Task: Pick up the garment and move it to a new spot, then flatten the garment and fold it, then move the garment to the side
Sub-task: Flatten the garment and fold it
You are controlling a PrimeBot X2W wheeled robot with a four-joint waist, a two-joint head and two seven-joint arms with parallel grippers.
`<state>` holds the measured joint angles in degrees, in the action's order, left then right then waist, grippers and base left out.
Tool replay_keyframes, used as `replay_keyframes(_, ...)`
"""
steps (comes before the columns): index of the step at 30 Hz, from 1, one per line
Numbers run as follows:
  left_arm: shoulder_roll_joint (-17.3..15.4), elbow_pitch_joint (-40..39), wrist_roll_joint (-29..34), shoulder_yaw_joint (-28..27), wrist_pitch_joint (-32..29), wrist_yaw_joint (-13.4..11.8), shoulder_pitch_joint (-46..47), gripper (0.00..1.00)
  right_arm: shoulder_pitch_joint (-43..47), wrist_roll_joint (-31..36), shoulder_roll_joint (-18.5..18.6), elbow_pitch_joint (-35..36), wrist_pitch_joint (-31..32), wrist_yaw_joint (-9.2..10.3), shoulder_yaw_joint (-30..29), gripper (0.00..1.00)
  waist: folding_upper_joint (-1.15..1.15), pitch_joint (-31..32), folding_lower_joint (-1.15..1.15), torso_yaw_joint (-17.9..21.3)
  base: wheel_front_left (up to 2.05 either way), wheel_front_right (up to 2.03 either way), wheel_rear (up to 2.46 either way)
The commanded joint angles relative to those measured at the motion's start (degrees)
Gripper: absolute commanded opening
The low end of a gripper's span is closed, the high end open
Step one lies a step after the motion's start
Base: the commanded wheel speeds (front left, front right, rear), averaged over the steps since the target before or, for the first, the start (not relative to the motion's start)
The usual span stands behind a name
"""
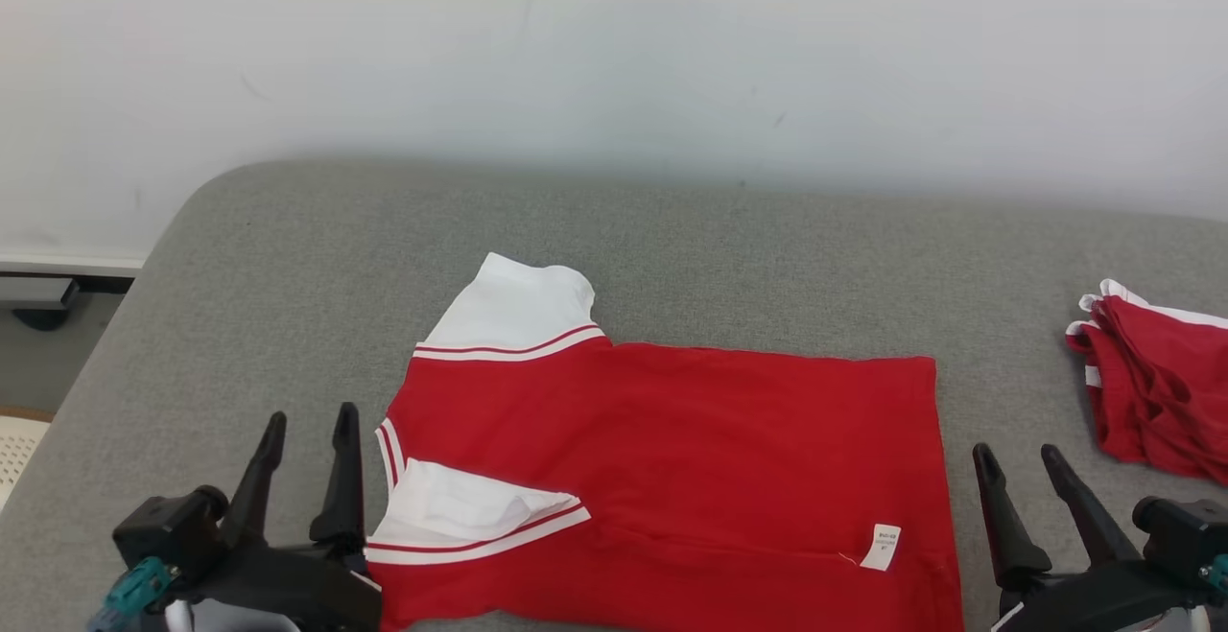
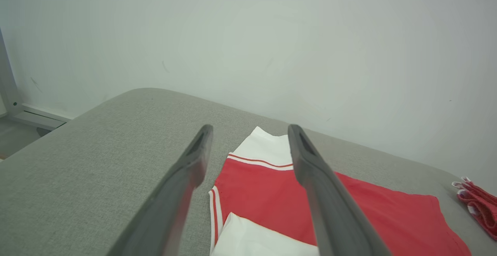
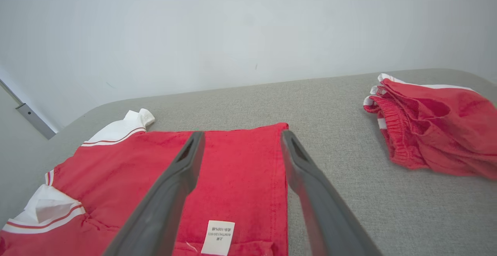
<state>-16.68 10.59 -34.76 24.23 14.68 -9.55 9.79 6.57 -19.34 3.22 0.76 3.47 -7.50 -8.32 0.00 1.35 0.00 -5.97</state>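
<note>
Both claws are wide open with nothing in them: left claw [image 1: 309, 413] sits just off the sleeve end of the garment [image 1: 691, 450], right claw [image 1: 1014, 451] just off its hem end. It's lying flat on the grey desk [image 1: 672, 239]. I'd smooth that rumpled near sleeve [image 1: 460, 507] first. Then pinch the near edge at both ends and carry it evenly toward the far sleeve [image 1: 513, 311]. Steer clear of the other red pile [image 1: 1151, 392] beyond the hem.

Garment [image 1: 672, 459] flat on the padded table [image 1: 288, 258], a clothing heap [image 1: 1156, 392] well apart on its right
</note>
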Motion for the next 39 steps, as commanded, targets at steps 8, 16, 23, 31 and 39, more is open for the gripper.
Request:
replay_keyframes(8, 2.86, -1.26, 0.79, -1.96, 0.58, 4.02, -0.20, 1.00, -2.54, 0.27, -0.25, -4.10, -6.86, 0.03, 0.05, 1.00, 0.00, 0.92, 0.00, 1.36, 0.00, 0.00, 0.00)
replay_keyframes(16, 4.45, -1.26, 3.77, -4.45, 0.61, 9.00, -3.87, 1.00, -4.54, 1.54, -0.22, -7.17, -10.50, 0.03, 1.58, 1.00, 0.00, 1.01, 0.00, 3.33, 0.00, 0.00, 0.00)
replay_keyframes(23, 3.96, 1.38, 7.62, -4.90, 0.62, 9.31, -5.76, 1.00, -4.19, 6.27, -0.22, -8.03, -11.67, 0.03, 0.68, 1.00, 0.00, 1.11, 0.00, 4.23, 0.00, 0.00, 0.00)
replay_keyframes(31, 4.34, 3.37, 9.09, -5.31, 0.63, 9.48, -5.86, 1.00, -4.71, 8.59, -0.23, -9.02, -12.34, 0.03, -0.05, 1.00, 0.00, 0.98, 0.00, 4.45, 0.00, 0.00, 0.00)
replay_keyframes(39, 4.31, 4.41, 9.72, -5.08, 0.63, 10.03, -5.65, 1.00, -4.95, 10.00, -0.23, -9.42, -11.87, 0.03, -0.64, 1.00, 0.00, 0.73, 0.00, 4.42, 0.00, 0.00, 0.00)
